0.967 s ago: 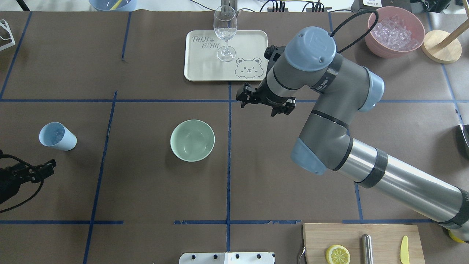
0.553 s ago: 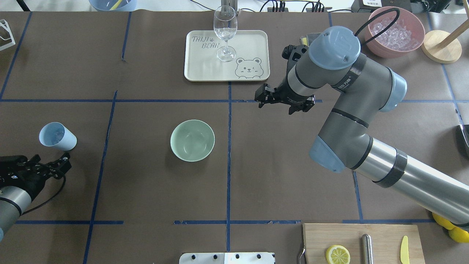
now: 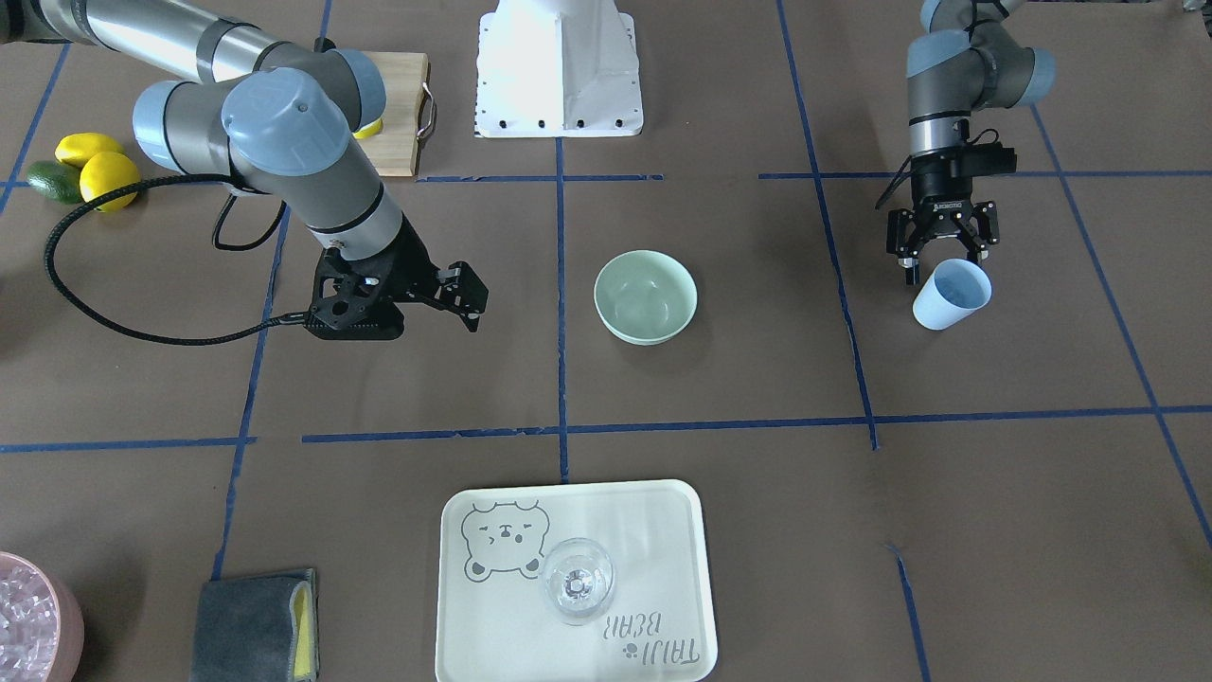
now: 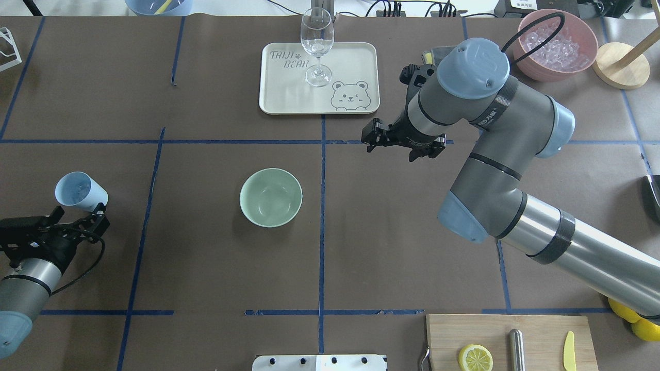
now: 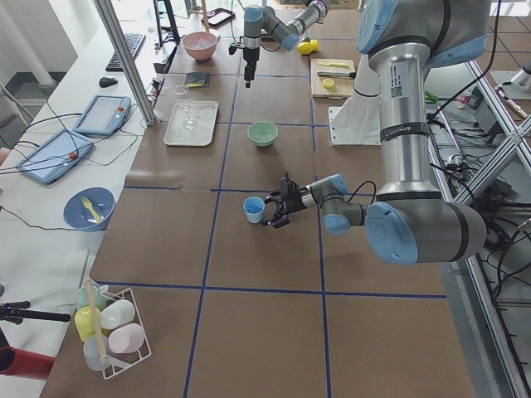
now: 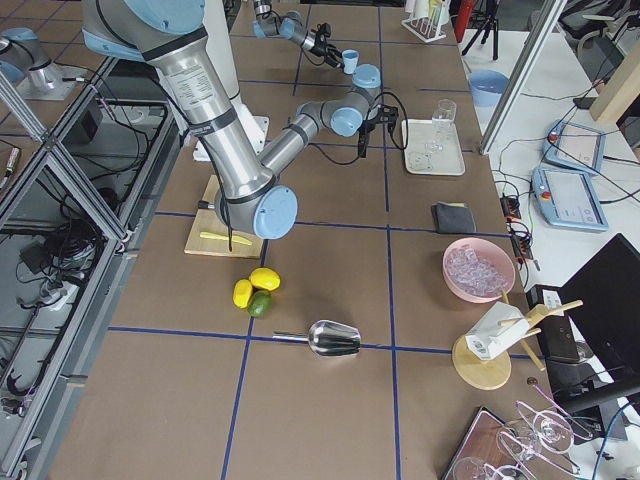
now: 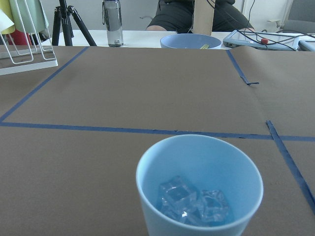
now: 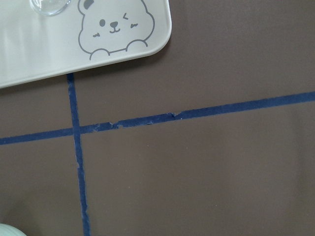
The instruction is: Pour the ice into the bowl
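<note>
A: Why does the left tool [image 4: 77, 215] sit so low by the left edge of the bench [image 4: 206, 268]?

B: It is lined up with the light blue cup [image 4: 81, 191], which stands upright there. Its jaws are spread wide and grip nothing. The cup is just ahead of the fingertips, and whether they touch it cannot be told. A side-on approach suits a grasp round the wall, which leaves the mouth free for tipping.

A: And the ice [image 7: 194, 199]?

B: It lies at the bottom of that cup, a few clear cubes, as the left wrist view shows. None is in the bowl.

A: Where is the bowl [image 4: 270, 197]?

B: It sits upright and empty about mid-bench, well apart from the cup. Being wider than the cup, it gives the pour some margin.

A: Beyond it?

B: A tray [image 4: 289, 93] carrying a stemmed glass [image 4: 316, 36] lies at the middle of the far edge. It seems to have no part in this pour.

A: What is the right tool [image 4: 402, 146] doing further right?

B: It hangs above the bench between the bowl and the far edge, jaws apart, with nothing in them. Probably it is parked clear of the pouring path.

A: And the far right corner?

B: A pink tub [image 4: 539, 76] of more ice sits there, likely just the supply.

A: So what stage is this?

B: Early, since the grasp is not yet made. The next move likely calls for a gentle close, because a light cup could tip or be nudged away.
</note>
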Controlling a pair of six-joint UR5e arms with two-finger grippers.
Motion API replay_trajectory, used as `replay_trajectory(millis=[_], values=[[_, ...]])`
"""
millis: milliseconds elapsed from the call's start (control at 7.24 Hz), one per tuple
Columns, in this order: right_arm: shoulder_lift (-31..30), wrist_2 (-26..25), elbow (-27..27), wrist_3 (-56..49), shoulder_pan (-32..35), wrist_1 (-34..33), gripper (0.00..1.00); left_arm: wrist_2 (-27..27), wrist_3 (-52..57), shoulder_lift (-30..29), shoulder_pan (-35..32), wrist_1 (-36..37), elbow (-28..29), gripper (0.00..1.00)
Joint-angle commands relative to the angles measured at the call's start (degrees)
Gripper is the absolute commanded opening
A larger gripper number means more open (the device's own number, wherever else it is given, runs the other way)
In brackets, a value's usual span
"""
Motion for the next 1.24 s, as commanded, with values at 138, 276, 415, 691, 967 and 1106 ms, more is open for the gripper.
replay_trajectory(millis=[138,276,415,691,967,1106], values=[[-0.1,-0.1,0.2,0.0,0.0,0.0,1.0,1.5,2.5,-3.2,-1.0,0.0,3.4,0.98],[0.0,-0.1,0.5,0.1,0.0,0.0,1.0,2.2,2.7,-3.1,-1.4,-0.1,3.3,0.98],[0.0,-0.1,0.5,0.1,0.0,0.0,1.0,2.2,2.8,-3.1,-2.2,0.0,3.3,0.98],[0.0,-0.1,0.5,0.1,0.0,0.0,1.0,2.2,2.8,-3.1,-2.4,0.0,3.4,0.98],[0.0,-0.1,0.5,0.1,0.0,0.0,1.0,2.2,2.9,-3.2,-2.7,0.0,3.5,0.88],[0.0,-0.1,0.5,0.1,0.0,0.0,1.0,2.2,2.9,-3.3,-2.7,0.0,3.5,0.85]])
